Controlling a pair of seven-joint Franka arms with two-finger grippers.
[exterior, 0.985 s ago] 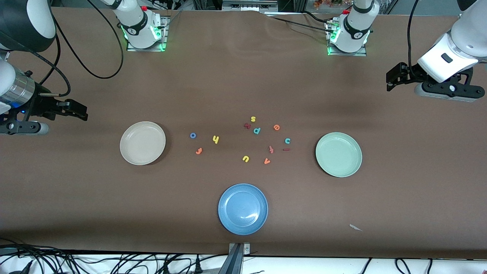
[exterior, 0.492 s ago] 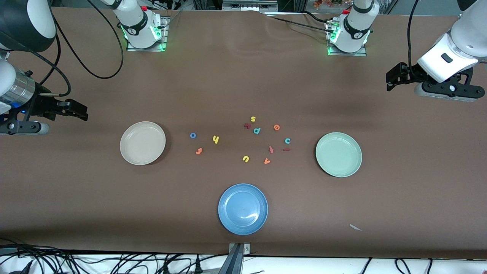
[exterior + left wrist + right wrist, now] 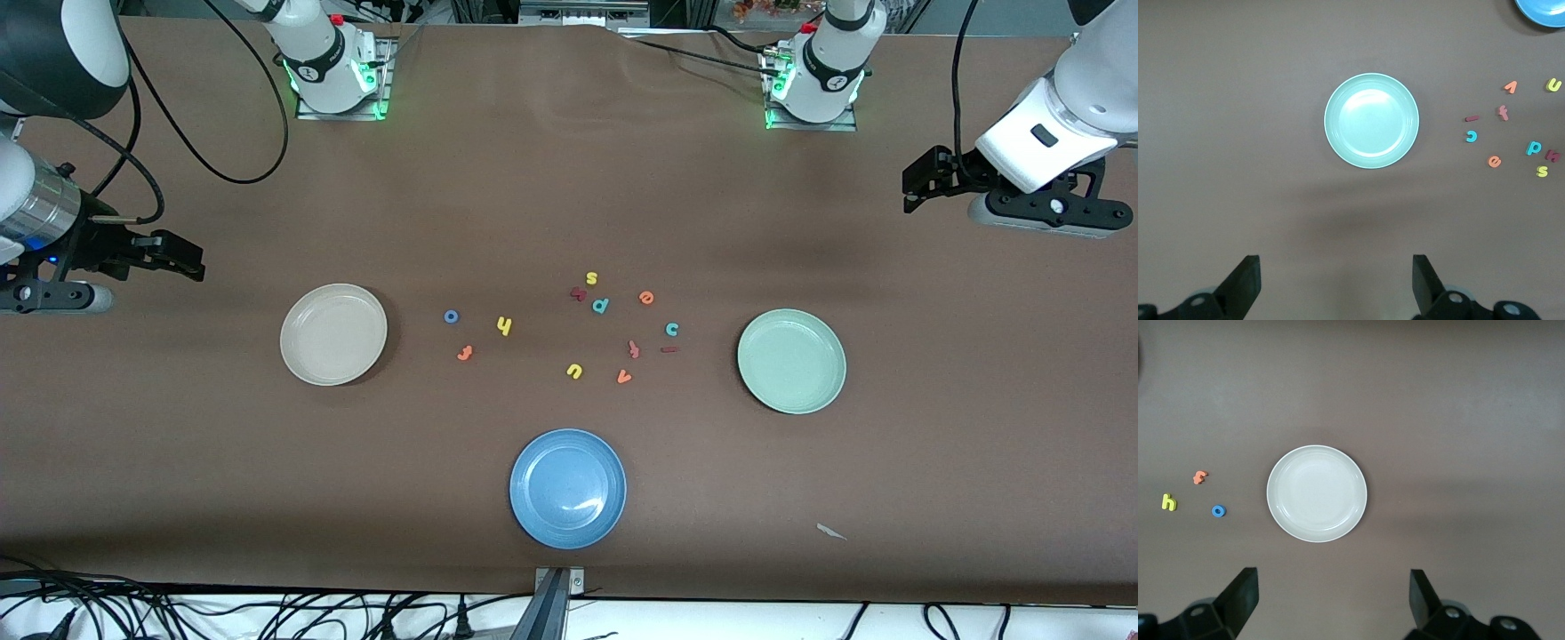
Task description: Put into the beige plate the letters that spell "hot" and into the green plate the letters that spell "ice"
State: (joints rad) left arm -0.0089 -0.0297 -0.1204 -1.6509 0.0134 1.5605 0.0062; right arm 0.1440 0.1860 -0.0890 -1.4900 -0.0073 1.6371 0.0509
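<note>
We find the yellow foam "h", blue foam ring "o" and orange foam "t" on the brown worktop beside the round beige plate, toward the right arm's end. The right gripper, open and empty, is the nearer one; the left gripper, also open, waits over its own end of the worktop.

Brown table fills view; black cables along white front edge; even overhead light.
</note>
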